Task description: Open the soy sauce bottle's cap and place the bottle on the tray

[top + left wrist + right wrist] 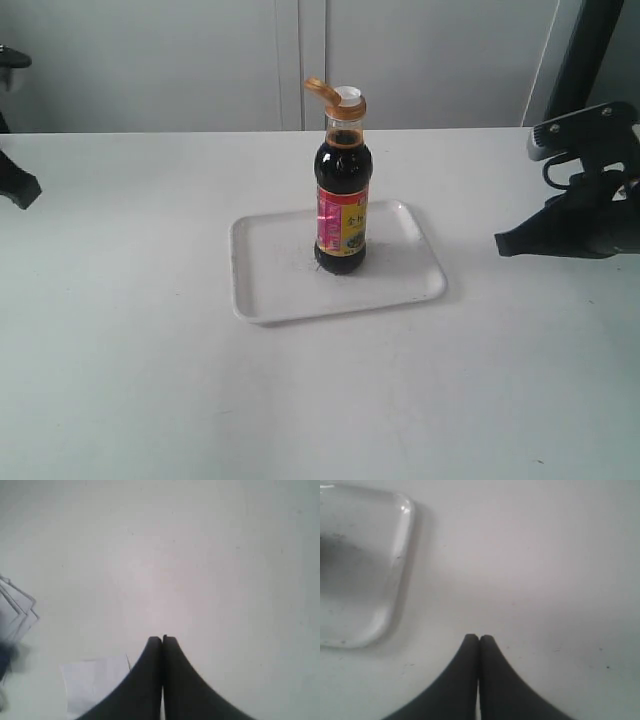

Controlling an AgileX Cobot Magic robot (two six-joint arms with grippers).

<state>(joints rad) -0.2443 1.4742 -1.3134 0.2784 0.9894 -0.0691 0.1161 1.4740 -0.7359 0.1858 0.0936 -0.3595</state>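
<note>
- Soy sauce bottle [342,200] stands upright on the tray [270,270], cap [328,93] flipped open.
- Left gripper [162,639] and right gripper [479,638]: fingers pressed together, holding nothing, over the table [150,380].

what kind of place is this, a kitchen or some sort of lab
Probably a lab or test bench, not a kitchen: a bare white table, plain pale wall panels, and only a soy sauce bottle on a tray between two robot arms.

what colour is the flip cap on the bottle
Golden-brown cap, white spout beneath; clearest in the exterior view.
</note>
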